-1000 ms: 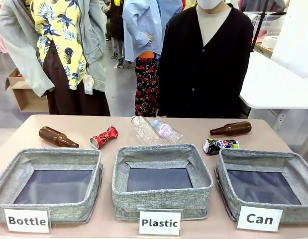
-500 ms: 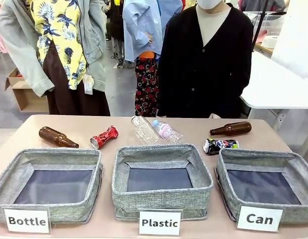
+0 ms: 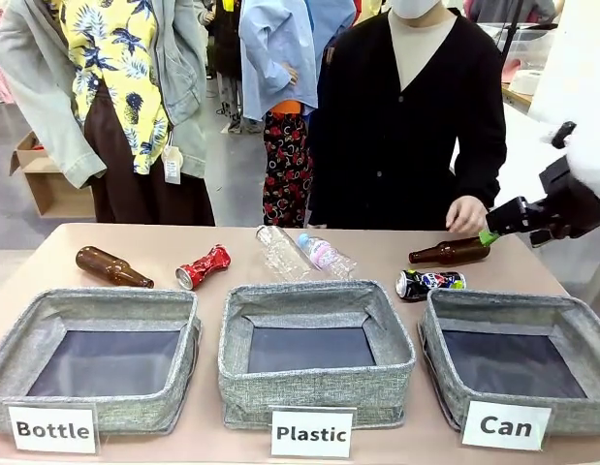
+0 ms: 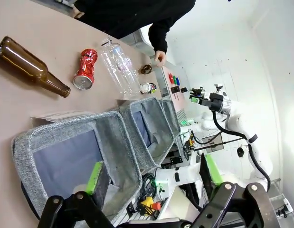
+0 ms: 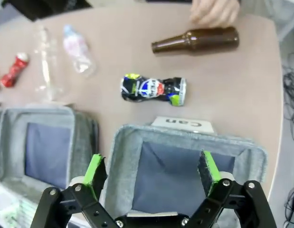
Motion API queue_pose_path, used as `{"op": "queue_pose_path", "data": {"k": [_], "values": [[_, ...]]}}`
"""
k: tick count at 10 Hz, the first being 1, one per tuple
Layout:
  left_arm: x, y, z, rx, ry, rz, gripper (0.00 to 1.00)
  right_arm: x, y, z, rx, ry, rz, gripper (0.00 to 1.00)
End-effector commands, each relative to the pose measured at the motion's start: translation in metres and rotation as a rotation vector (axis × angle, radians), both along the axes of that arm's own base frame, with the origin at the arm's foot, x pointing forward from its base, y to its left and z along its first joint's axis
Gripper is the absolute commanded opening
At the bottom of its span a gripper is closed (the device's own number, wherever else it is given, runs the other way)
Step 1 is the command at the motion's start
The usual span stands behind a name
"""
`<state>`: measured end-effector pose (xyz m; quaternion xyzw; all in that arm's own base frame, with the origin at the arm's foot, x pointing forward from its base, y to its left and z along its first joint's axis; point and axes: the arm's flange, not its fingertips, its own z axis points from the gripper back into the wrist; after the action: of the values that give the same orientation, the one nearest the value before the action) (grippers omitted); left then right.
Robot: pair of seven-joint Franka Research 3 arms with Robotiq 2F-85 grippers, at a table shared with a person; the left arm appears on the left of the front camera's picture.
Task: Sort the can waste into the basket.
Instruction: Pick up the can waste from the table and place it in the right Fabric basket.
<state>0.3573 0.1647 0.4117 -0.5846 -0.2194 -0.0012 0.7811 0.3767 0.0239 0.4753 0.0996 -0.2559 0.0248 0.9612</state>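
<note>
Two crushed cans lie on the desk (image 3: 164, 242): the red can (image 3: 203, 266) at left, the dark can (image 3: 429, 283) just beside the Can-labelled basket (image 3: 518, 302). The left pincer (image 4: 153, 172) and right pincer (image 5: 151, 170) are released and empty.

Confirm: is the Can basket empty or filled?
Empty: the Can basket shows a bare dark bottom; the dark can and the red can both lie outside on the table.

You've got a black two-finger left gripper (image 4: 153, 168) and right gripper (image 5: 151, 164), both with bright green pads (image 5: 93, 168). White jointed right arm (image 4: 232, 116), black cable. The person (image 3: 406, 126) wears a black V-neck cardigan and cream top.
</note>
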Motion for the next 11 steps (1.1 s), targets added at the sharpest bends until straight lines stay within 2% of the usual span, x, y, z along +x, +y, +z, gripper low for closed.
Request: {"op": "queue_pose_path", "data": {"k": [1, 2, 3, 4, 5, 6, 8, 11], "values": [[-0.002, 0.000, 0.000, -0.002, -0.025, -0.011, 1.00, -0.005, -0.006, 0.008, 0.025, -0.010, 0.021, 1.00], [-0.002, 0.000, 0.000, -0.002, -0.025, -0.011, 1.00, 0.000, 0.000, 0.000, 0.000, 0.000, 0.000, 1.00], [-0.002, 0.000, 0.000, -0.002, -0.025, -0.011, 1.00, 0.026, 0.005, -0.011, -0.061, 0.014, -0.001, 1.00], [-0.002, 0.000, 0.000, -0.002, -0.025, -0.011, 1.00, 0.023, -0.010, -0.007, 0.041, -0.012, 0.068, 1.00], [-0.002, 0.000, 0.000, -0.002, -0.025, -0.011, 1.00, 0.005, -0.041, 0.009, 0.125, 0.002, 0.092, 1.00], [-0.002, 0.000, 0.000, -0.002, -0.025, -0.011, 1.00, -0.026, -0.080, 0.024, 0.171, 0.031, 0.099, 1.00], [-0.002, 0.000, 0.000, -0.002, -0.025, -0.011, 1.00, -0.072, -0.143, 0.027, 0.231, 0.118, 0.073, 1.00], [-0.002, 0.000, 0.000, -0.002, -0.025, -0.011, 1.00, -0.120, -0.188, 0.007, 0.401, 0.077, 0.033, 1.00]]}}
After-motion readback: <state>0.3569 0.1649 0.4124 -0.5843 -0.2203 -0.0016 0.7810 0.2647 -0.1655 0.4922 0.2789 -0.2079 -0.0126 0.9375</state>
